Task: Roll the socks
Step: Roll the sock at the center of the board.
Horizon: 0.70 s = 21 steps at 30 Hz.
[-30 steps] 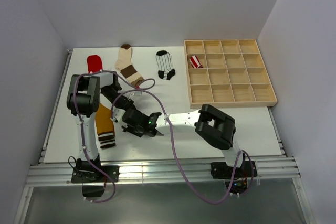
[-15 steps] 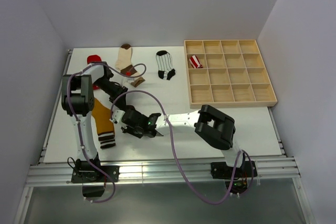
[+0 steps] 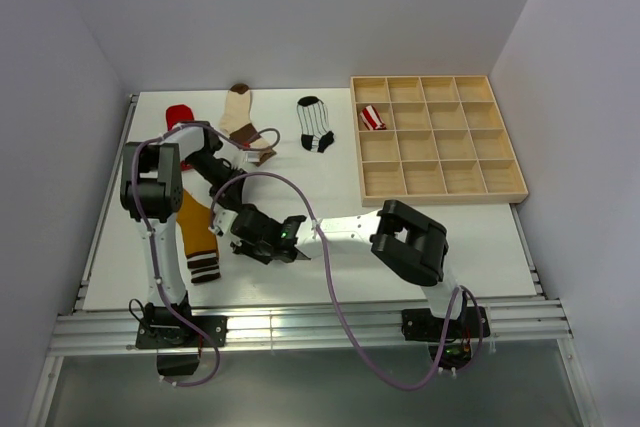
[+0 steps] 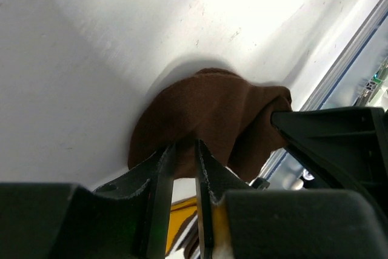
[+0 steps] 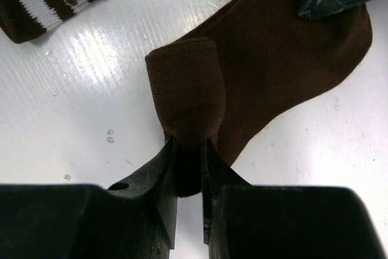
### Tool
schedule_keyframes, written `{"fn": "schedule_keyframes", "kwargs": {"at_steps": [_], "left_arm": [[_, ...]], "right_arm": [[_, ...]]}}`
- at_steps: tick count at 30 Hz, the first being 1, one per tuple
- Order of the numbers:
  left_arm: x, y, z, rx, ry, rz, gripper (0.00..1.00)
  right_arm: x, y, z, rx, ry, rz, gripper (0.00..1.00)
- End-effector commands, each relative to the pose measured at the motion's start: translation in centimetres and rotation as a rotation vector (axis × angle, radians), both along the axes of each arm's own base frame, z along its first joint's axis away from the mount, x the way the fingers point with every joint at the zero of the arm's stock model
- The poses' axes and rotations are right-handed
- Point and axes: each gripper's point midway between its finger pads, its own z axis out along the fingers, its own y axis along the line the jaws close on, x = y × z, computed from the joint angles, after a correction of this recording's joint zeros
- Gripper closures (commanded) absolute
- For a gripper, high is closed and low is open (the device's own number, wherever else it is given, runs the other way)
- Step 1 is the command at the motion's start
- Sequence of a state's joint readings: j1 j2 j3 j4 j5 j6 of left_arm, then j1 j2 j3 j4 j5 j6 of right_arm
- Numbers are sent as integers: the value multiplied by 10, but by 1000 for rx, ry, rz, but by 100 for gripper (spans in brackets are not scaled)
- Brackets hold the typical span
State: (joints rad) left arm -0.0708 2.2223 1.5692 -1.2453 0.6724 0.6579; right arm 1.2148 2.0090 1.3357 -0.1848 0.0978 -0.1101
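While both arms meet over the front-left part of the bench (image 3: 330, 172), the top view shows the left arm (image 3: 150, 182) bent over from the left and the right arm (image 3: 410, 239) stretched leftward, their wrists masking what lies under them. Just beside that spot, to the left, the mustard sock (image 3: 197, 232) lies flat, striped cuff toward the near edge. Along the far edge lie the red sock (image 3: 178, 114), partly hidden by the left arm, the cream-and-brown sock (image 3: 240, 115) and the white sock with black stripes (image 3: 316, 125), each apart from the others. The red-white striped sock (image 3: 372, 119), rolled, sits in the wooden tray (image 3: 440, 197), leftmost column, second row from the far side. Left wrist view: the dark brown sock (image 4: 212, 113) lies bunched on the bench. The left gripper (image 4: 183, 148) has its jaws nearly together, tips at the sock's near edge; whether fabric is pinched between them cannot be told. Right wrist view: the right gripper (image 5: 188, 144) is clamped on the folded-over end of the dark brown sock, the remainder lying flat on the bench beyond it. The mustard sock's striped cuff shows at upper left, apart from the brown one.
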Motion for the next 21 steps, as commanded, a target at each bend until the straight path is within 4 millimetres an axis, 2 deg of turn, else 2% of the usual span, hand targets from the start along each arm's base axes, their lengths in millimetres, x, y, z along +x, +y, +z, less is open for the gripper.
{"fn": "schedule_keyframes", "kwargs": {"at_steps": [1,5,11,19,21], "left_arm": [[19,4,-21,113,-98,-31,74],[32,-3,-22,138,-126,-31,75],[40,-16,-21,153,-145,-52,76],[48,-27,-24,146,-135,-55,76],[48,-30,-23,141,-133,-62,76]], "right_arm": [[-24,-15,-7,-76,81,50,100],[-32,-14,8,-63,92,77,100],[-43,-16,17,-92,101,110,100],[-60,-9,15,-79,171,185,100],[-60,-6,9,-64,223,197,100]]}}
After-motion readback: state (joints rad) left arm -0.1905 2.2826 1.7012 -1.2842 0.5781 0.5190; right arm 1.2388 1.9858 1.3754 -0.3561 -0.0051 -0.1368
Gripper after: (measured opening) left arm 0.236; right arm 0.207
